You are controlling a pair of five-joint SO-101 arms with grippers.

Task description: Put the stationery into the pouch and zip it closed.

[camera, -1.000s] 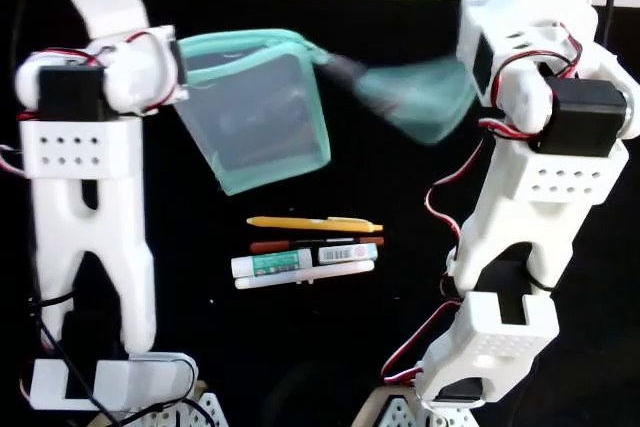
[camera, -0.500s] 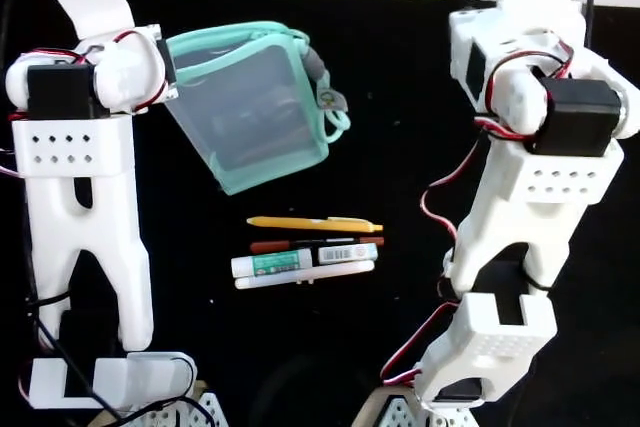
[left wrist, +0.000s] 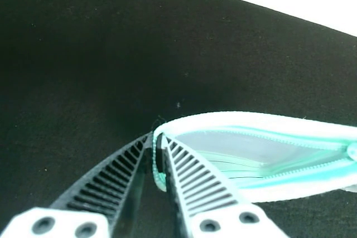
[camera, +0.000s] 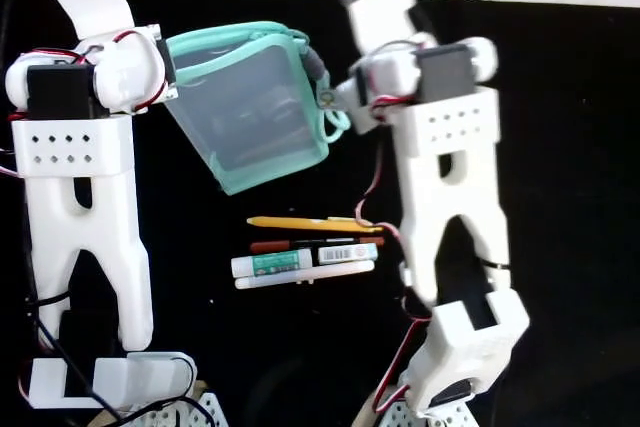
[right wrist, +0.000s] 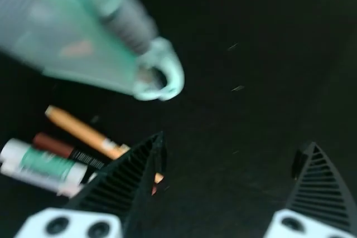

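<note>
Pouch (camera: pixel 250 112), open, was clenched at its rim by the left tool (left wrist: pixel 156 151); right tool (right wrist: pixel 234 146) gaped, released, near the zip loop (right wrist: pixel 162 79); pens (camera: pixel 305 252) lay together on the desk (camera: pixel 560 247).

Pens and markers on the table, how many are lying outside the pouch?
4, side by side in front of the pouch: yellow pen, brown pen, labelled white marker, plain white pen. The pouch may hide more.

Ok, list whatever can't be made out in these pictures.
- Inside the pouch: in the high view its cloudy panel veils any contents; in the left wrist view the picture's edge cuts it off.
- Ends of the pens: right wrist view, the right gripper overlaps them.
- Zip end by the loop: right wrist view, blurred.
- Print on the white markers: high view, too small.
</note>
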